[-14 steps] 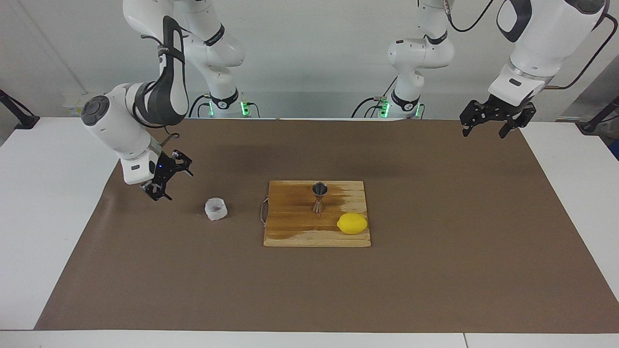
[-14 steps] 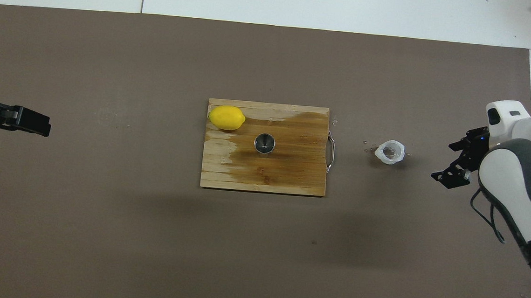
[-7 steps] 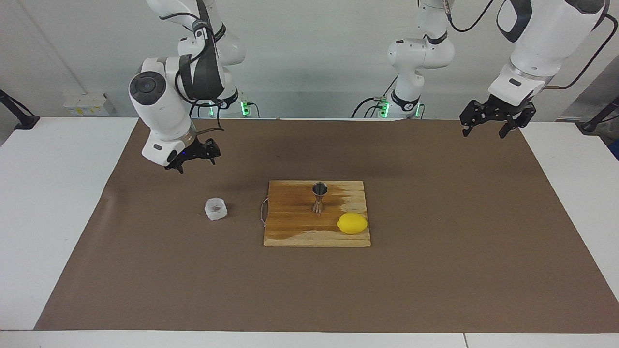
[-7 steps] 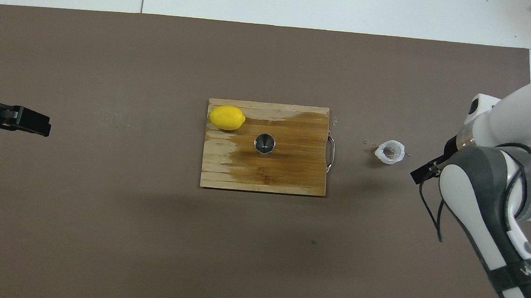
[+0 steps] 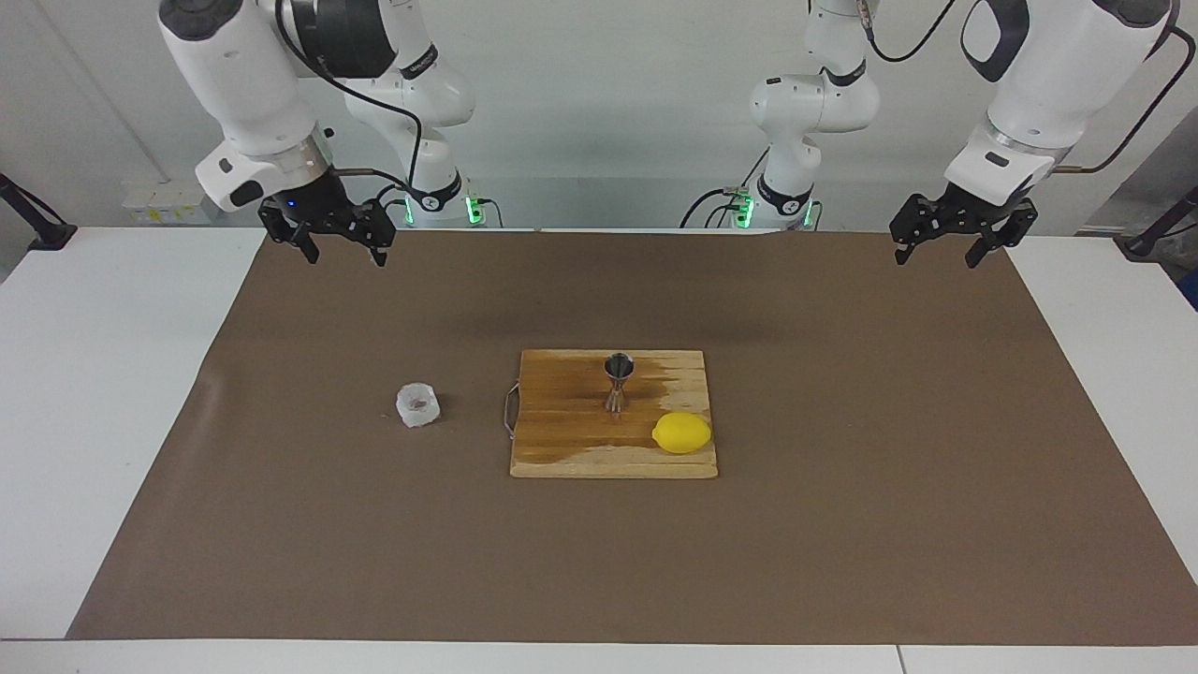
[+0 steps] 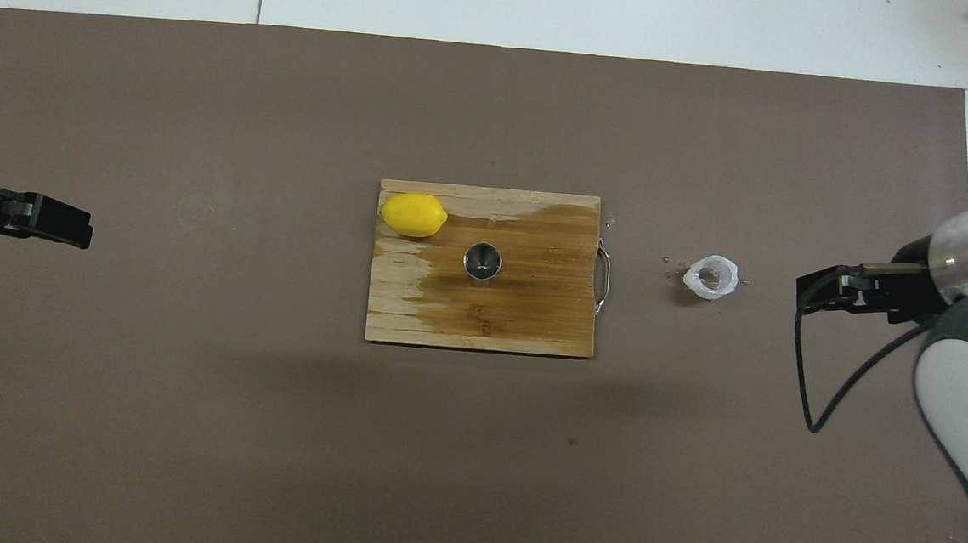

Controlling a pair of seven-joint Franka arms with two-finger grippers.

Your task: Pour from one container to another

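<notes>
The small whitish crinkled cup (image 5: 418,403) stands upright on the brown mat, beside the cutting board toward the right arm's end; it also shows in the overhead view (image 6: 712,276). The steel hourglass jigger (image 5: 618,381) stands upright on the wooden cutting board (image 5: 562,440), also seen from overhead (image 6: 482,261). My right gripper (image 5: 344,257) is open and empty, raised high over the mat's edge near its base, well apart from the cup. My left gripper (image 5: 936,260) is open and empty, waiting high over the mat's other end.
A yellow lemon (image 5: 681,432) lies on the board's corner toward the left arm's end, farther from the robots than the jigger. The board (image 6: 532,317) has a dark wet stain and a wire handle facing the cup. Small drops lie on the mat (image 6: 269,427) beside the cup.
My right gripper has risen from low beside the cup and swung back toward its base, turning to point downward. The cup, jigger, lemon and left arm have not moved.
</notes>
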